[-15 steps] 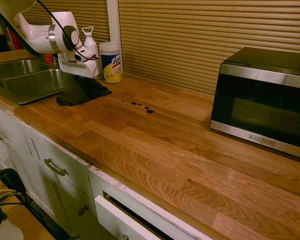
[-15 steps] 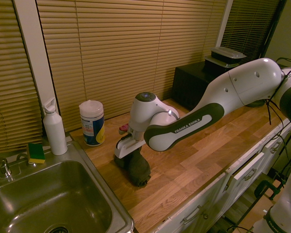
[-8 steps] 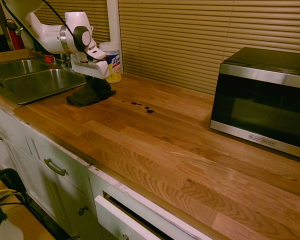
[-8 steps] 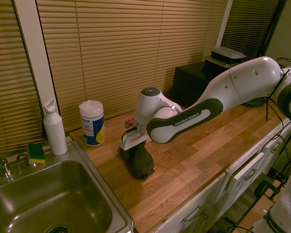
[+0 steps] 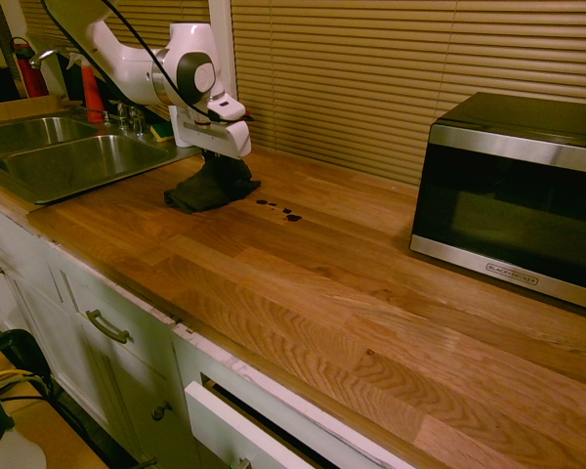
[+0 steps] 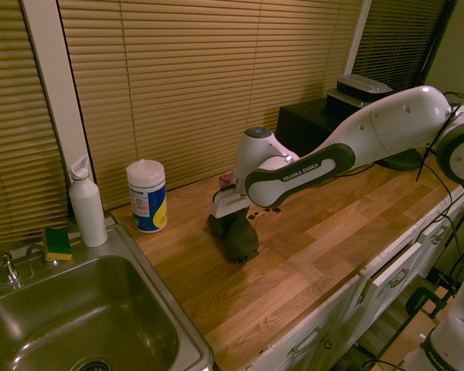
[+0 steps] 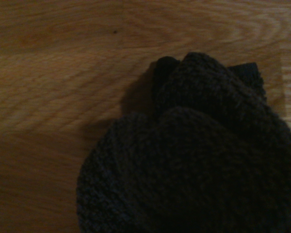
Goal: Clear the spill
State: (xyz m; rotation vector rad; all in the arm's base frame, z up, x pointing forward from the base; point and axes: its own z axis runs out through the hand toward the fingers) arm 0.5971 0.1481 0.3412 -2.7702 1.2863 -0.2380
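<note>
While my pincer [image 5: 218, 161] pinches the soft, light cloth [image 5: 212, 186] at its bunched top, the lower folds drag on the counter [image 5: 322, 283]. I judge it limp and absorbent. The spill [image 5: 279, 208], tiny thin drops, lies just beside it, toward the back edge.

Spill [image 5: 278, 208]: tiny dark droplets, short row on wooden counter.

Dim, warm yellow-orange light throughout; soft glare on the countertop [image 5: 391, 322] at lower right; the wrist view is dark and blurry.
</note>
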